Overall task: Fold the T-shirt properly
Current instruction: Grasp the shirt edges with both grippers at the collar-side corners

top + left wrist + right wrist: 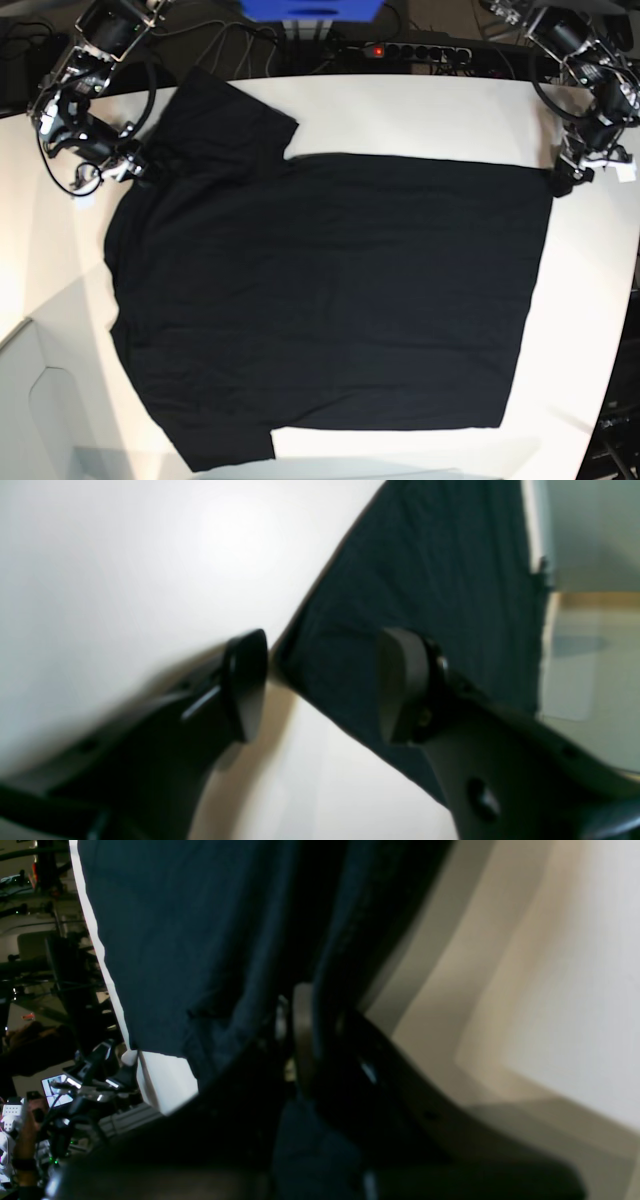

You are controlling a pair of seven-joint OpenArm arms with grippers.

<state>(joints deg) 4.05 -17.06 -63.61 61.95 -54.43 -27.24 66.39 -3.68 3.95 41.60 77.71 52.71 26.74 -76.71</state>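
White tabletop (420, 115): my right gripper (305, 1040) pinches the T-shirt (330, 300); the left gripper (320, 685), jaws wide and empty, could miss the hem corner.

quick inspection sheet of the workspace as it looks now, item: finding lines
surface: white table, bare around the cloth
job's things: black T-shirt spread flat, plain side up, no print showing
clutter: nothing seen on the table
grippers: left claw open at a shirt corner, holding nothing; right claw shut on the T-shirt near the far sleeve
cables: black cables and a power strip behind the far edge
surroundings: blue object beyond the table; equipment in the right wrist view
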